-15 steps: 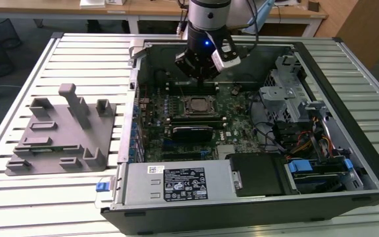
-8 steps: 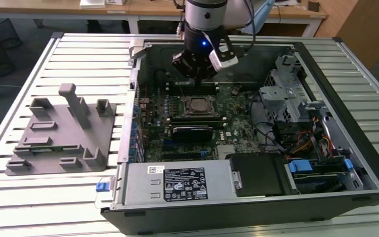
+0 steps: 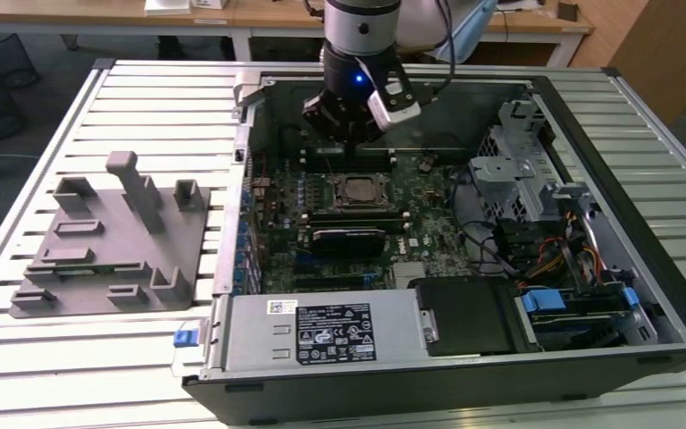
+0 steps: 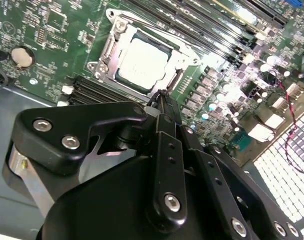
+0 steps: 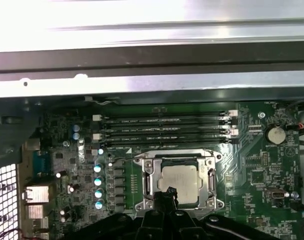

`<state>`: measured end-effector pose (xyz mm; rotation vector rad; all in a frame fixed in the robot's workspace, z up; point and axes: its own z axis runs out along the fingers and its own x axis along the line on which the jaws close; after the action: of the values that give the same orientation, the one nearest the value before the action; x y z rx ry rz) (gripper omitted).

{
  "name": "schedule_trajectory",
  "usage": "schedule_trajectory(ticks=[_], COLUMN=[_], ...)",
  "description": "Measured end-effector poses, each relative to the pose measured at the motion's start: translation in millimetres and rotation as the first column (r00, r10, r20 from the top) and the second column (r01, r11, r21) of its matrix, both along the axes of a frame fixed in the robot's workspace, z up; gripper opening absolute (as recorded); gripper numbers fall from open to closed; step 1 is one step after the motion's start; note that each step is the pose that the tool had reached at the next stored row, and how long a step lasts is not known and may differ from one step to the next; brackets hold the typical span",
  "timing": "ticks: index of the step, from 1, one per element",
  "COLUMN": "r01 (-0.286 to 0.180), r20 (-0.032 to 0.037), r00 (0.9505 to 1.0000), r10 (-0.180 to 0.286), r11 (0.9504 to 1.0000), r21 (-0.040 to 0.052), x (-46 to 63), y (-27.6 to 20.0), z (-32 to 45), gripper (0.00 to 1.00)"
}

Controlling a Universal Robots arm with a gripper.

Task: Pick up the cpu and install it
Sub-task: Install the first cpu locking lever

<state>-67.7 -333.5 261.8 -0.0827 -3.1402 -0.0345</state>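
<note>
And here we are over the open computer case [image 3: 439, 389], which lies on its side on the slatted worktop [image 3: 140, 107]. The cpu [image 4: 141, 62] is sitting in its socket [image 5: 147, 172] on the motherboard [image 5: 252, 165], silver top up, flat, with the metal frame lying around its edges. So by the look of it the pick-up and the placing are done. Whether the frame is latched down, I can't tell from here.

The tool [image 4: 162, 95] hangs just above the socket. Its fingers are drawn together to a narrow tip, and nothing shows between them. I can't make out whether the tip touches the frame or sits just off it.

What else is in the case? Memory sticks [image 5: 162, 131] in their slots just beside the socket, and a power supply [image 3: 319, 332] along the front wall. Out on the worktop, on the exterior view's left, stands a gray holder [image 3: 104, 268] with posts and slots, well apart from the tool.
</note>
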Motion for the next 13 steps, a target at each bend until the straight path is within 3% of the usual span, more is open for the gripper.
schedule_trajectory(ticks=[7,13], r01=[0.000,0.000], r20=[0.0001,0.0001], r00=[1.0000,1.0000], r10=[0.000,0.000], r11=[1.0000,1.0000], r21=[0.0001,0.0001], x=[-19.3,-25.8], y=[0.1,0.0], z=[-0.6,-0.7], gripper=[0.11,0.11])
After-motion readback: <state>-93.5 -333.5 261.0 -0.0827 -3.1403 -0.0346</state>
